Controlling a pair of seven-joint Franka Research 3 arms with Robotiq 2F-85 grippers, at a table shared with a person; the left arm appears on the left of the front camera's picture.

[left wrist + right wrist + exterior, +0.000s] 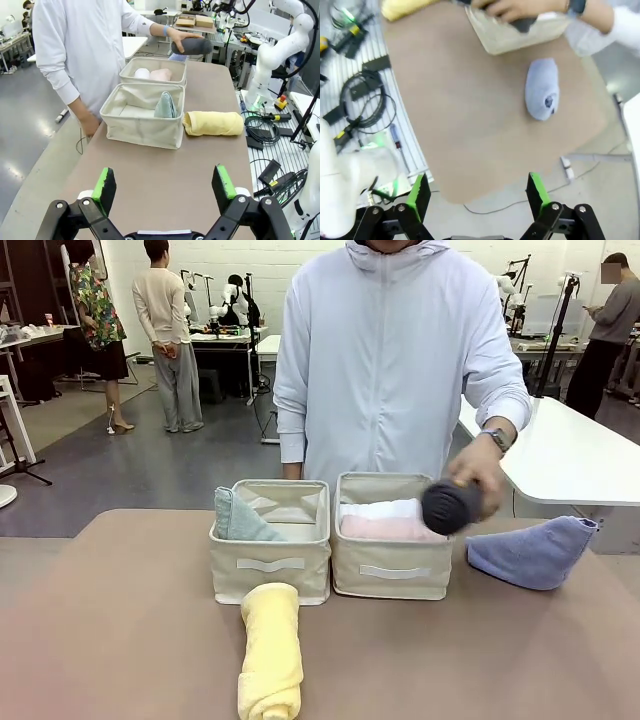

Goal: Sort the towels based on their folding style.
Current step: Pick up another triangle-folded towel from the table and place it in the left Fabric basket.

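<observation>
The left gripper (164, 181) is open and empty. Ahead of it the yellow roll (213, 123) lies sideways, across its fingers. The right gripper (477, 187) is open and empty too. Ahead of it the blue towel (542, 89) lies lengthwise, pointing away. A hand (480, 475) holds the grey roll (450, 507).

Your left tool (164, 180) hovers over the table (150, 160), jaws wide. Your right tool (476, 185) gapes above its edge.

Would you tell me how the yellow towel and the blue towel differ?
The yellow towel is a rolled cylinder, the blue towel a cone-shaped fold. The yellow towel lies in front of the left bin, the blue towel beside the right bin. Both lie on the table, outside the bins.
</observation>
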